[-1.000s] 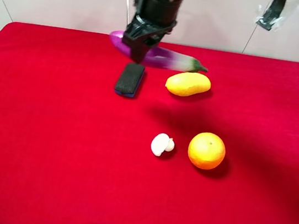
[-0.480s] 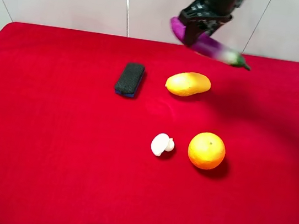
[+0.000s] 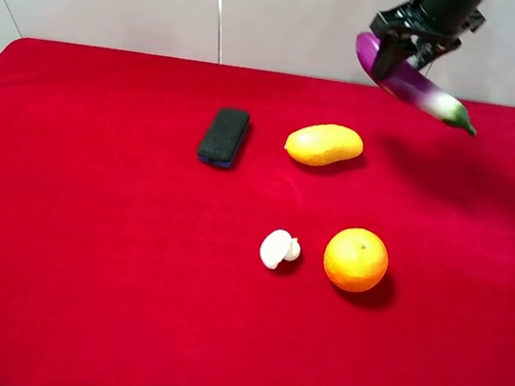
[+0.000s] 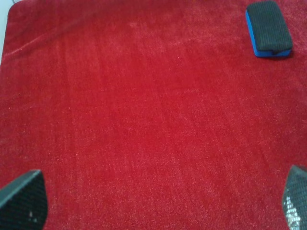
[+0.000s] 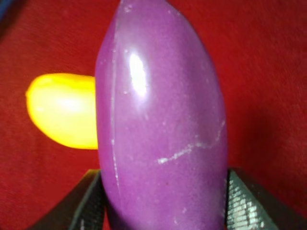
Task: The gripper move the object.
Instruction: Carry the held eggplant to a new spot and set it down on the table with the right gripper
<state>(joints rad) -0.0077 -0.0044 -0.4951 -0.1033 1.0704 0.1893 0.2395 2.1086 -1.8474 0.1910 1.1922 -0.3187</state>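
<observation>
The purple eggplant hangs in the air above the back right of the red table, tilted with its green stem end down to the right. My right gripper is shut on its thick purple end. In the right wrist view the eggplant fills the frame between the two dark fingers. My left gripper is open and empty above bare red cloth. The left arm does not show in the exterior high view.
A yellow mango lies below and left of the eggplant and also shows in the right wrist view. A black sponge block lies further left. An orange and a small white piece lie mid-table.
My right gripper has lifted the eggplant from the table behind the sponge and carried it to the right, past the mango. The other items have not moved.
</observation>
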